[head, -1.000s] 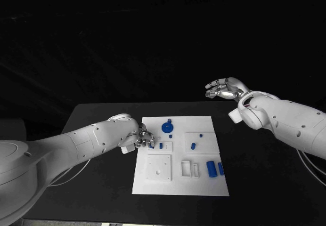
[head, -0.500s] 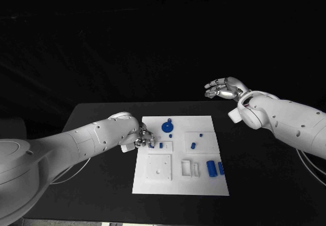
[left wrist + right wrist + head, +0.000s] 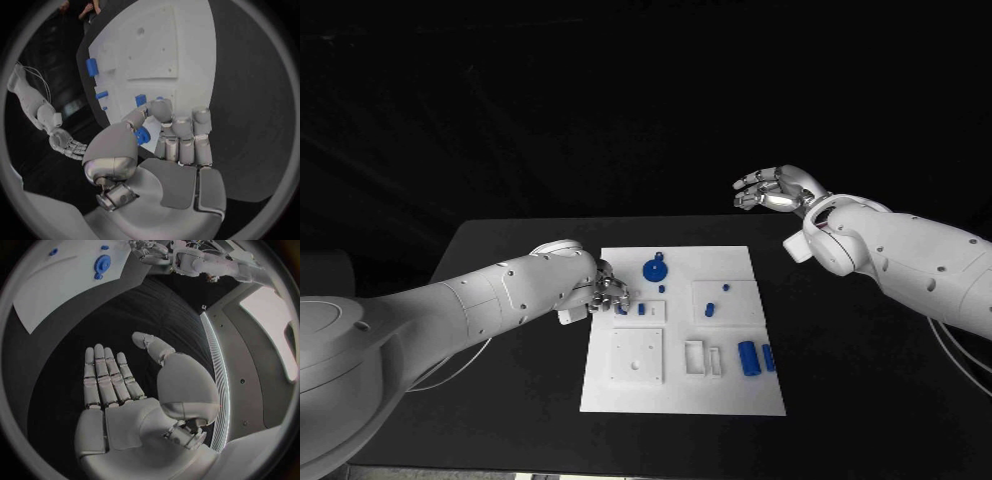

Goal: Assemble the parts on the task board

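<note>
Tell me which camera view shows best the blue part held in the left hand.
The left wrist view: only a sliver of the small blue part shows past the thumb tip, pinched between the thumb and a finger of the left hand. In the head view the left hand covers it at the board's edge. The right wrist view shows that hand far off.

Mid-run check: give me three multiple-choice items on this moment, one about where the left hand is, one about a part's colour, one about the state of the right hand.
1. Where is the left hand?
A. at the left edge of the task board
B. beyond the table's far edge
C. off the near right corner

2. What colour is the part pinched by the left hand?
A. grey
B. blue
C. red

3. What state is the right hand in?
A. holding a part
B. pressing on the board
C. open and empty

Answers:
1 A, the head view shows it over the board's left edge.
2 B, the left wrist view shows blue between the fingers.
3 C, the right wrist view shows fingers spread with nothing in them.
</note>
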Motion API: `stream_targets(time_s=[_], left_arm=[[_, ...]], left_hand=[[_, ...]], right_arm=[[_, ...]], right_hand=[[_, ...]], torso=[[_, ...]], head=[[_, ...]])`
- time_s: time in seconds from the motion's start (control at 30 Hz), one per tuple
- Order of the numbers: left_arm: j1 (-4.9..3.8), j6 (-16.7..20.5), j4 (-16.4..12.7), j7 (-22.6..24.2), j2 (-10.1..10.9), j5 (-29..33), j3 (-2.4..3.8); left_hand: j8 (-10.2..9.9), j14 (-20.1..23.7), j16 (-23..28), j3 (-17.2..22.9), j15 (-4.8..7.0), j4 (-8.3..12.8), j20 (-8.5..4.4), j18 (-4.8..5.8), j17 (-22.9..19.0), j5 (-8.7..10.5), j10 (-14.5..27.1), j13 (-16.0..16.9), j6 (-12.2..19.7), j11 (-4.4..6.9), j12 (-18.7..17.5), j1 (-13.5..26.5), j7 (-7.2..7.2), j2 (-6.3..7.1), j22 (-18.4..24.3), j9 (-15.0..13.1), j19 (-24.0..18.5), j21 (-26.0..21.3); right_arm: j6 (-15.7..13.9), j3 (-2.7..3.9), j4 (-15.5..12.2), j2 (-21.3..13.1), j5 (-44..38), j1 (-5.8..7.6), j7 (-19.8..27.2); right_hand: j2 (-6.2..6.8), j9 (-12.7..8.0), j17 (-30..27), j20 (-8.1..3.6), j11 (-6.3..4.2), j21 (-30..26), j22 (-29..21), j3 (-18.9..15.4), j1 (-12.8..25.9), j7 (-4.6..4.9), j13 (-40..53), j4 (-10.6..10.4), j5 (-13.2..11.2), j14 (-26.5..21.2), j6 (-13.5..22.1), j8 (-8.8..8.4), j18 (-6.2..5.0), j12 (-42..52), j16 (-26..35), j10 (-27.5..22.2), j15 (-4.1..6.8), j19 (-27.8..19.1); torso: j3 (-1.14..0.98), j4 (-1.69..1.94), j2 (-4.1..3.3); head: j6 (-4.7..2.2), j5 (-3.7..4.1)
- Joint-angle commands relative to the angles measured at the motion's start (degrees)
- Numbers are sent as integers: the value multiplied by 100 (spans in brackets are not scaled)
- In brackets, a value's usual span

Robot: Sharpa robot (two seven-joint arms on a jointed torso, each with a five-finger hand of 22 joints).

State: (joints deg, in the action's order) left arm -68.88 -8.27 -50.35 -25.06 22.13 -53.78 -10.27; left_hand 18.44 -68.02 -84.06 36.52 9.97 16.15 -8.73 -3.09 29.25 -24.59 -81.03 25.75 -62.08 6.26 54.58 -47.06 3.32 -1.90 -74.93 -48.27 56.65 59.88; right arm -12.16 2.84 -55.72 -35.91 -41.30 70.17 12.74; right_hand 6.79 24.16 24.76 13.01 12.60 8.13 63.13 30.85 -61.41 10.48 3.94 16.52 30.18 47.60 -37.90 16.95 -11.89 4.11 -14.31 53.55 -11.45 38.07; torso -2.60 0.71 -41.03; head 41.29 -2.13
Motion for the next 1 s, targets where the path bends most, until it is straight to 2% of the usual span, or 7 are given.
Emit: stream_targets(time_s=[0.03,0.37,0.6,0.67,0.73,0.97,1.0], left_arm=[[42,66,-35,109,-49,-76,-16],[48,3,-27,143,-94,-70,-16],[48,80,-11,165,-91,-70,-16],[48,95,-11,171,-93,-70,-16],[48,111,-14,175,-93,-70,-16],[48,108,9,156,-83,-80,-16],[48,114,13,152,-81,-80,-16]], left_hand=[[-3,-195,-22,19,244,-65,-695,-2,5,34,24,6,-778,51,29,15,-378,-49,-75,-4,50,26],[13,-207,-21,3,251,-120,-694,-8,11,241,28,16,-839,60,52,59,-390,-35,-71,-21,59,29],[13,-204,-13,-35,252,-194,-694,-14,12,330,31,19,-860,60,62,114,-393,84,-69,-31,61,28],[7,-202,-7,-53,253,-242,-697,-20,12,471,34,18,-860,60,64,130,-394,148,-67,-35,62,25],[-3,-201,1,-79,254,-351,-698,-28,12,845,38,14,-859,56,63,167,-402,235,-63,-42,61,19],[-25,-193,16,-121,256,-493,-699,-39,12,1134,46,4,-850,58,58,226,-394,444,-64,-50,55,15],[-29,-192,20,-126,255,-519,-702,-44,11,1278,48,0,-847,60,55,228,-393,478,-64,-52,53,13]], right_arm=[[91,3,-10,5,-46,-5,42],[98,3,-11,9,-46,-12,44],[85,3,-15,-6,-42,-12,44],[77,3,-15,-6,-38,-12,44],[80,3,-15,-4,-36,-12,45],[81,3,-11,-10,-32,-12,44],[81,3,-13,-10,-31,-12,44]], right_hand=[[12,-8,-8,-1,14,-20,7,7,-42,172,-6,-10,-4,-46,-27,40,-24,-34,40,-24,-5,-53],[15,-12,-13,0,15,-28,13,2,-41,172,-6,-10,22,-50,-24,39,-23,-34,41,-28,-7,-55],[22,-18,-22,2,18,-45,30,-37,7,174,-5,-22,84,-54,-25,42,-18,-32,42,-34,-17,-56],[26,-20,-24,2,18,-49,35,-51,20,177,-5,-24,96,-54,-23,42,-18,-32,42,-35,-18,-54],[26,-22,-26,2,18,-52,40,-62,31,180,-5,-25,106,-53,-20,40,-18,-31,41,-35,-18,-54],[32,-27,-29,1,18,-59,47,-81,46,184,-5,-25,119,-53,-9,36,-18,-31,40,-37,-18,-52],[33,-27,-30,1,18,-60,48,-83,47,185,-5,-25,120,-54,-9,36,-18,-31,40,-37,-19,-52]], torso=[[-3,2,-1],[-1,-4,-1],[-3,4,0],[-4,4,0],[-1,4,0],[1,1,1],[1,1,0]], head=[[1,0],[6,-1],[1,13],[3,15],[6,19],[17,17],[17,18]])
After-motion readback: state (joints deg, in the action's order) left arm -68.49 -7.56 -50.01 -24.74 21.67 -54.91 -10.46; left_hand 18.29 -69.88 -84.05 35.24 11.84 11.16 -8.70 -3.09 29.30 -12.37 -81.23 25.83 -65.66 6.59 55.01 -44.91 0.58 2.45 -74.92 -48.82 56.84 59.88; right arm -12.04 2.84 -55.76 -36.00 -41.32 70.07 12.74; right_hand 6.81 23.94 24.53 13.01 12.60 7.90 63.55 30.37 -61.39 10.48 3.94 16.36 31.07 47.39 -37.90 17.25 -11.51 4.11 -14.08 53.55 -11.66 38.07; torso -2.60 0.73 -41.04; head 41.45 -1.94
